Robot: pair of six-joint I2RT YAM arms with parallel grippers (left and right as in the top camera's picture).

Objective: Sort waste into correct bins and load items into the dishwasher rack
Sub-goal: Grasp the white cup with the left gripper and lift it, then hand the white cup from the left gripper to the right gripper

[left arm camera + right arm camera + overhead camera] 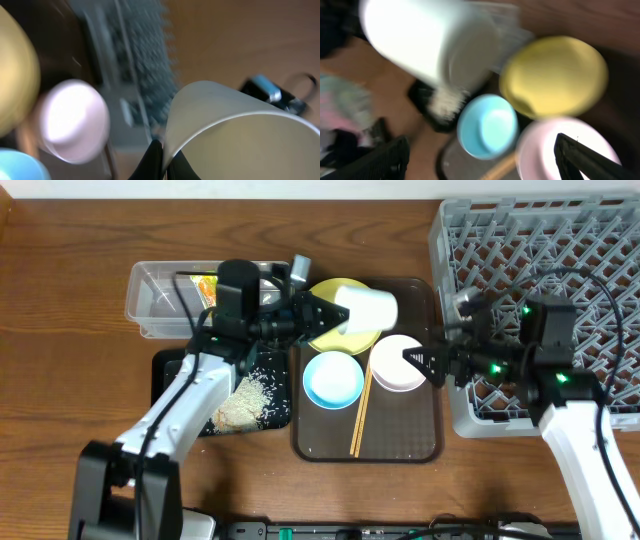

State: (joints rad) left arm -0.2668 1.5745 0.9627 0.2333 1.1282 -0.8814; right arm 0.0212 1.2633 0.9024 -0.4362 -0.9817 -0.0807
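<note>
My left gripper (322, 310) is shut on the rim of the small white cup (368, 307) and holds it tipped on its side above the yellow plate (335, 332). The left wrist view shows the fingers (164, 159) pinching the cup wall (235, 130). My right gripper (420, 363) is open well above the right edge of the white bowl (396, 363). The light blue bowl (333, 378) and the wooden chopsticks (361, 412) lie on the brown tray (400, 442). The right wrist view shows the cup (430, 37), plate (555, 75), blue bowl (487, 125) and white bowl (550, 150).
The grey dishwasher rack (560, 240) stands at the right. The clear tub (160, 295) at the back left holds a green-and-yellow wrapper (205, 288). The black tray (175, 370) at the left holds rice scraps (250, 395).
</note>
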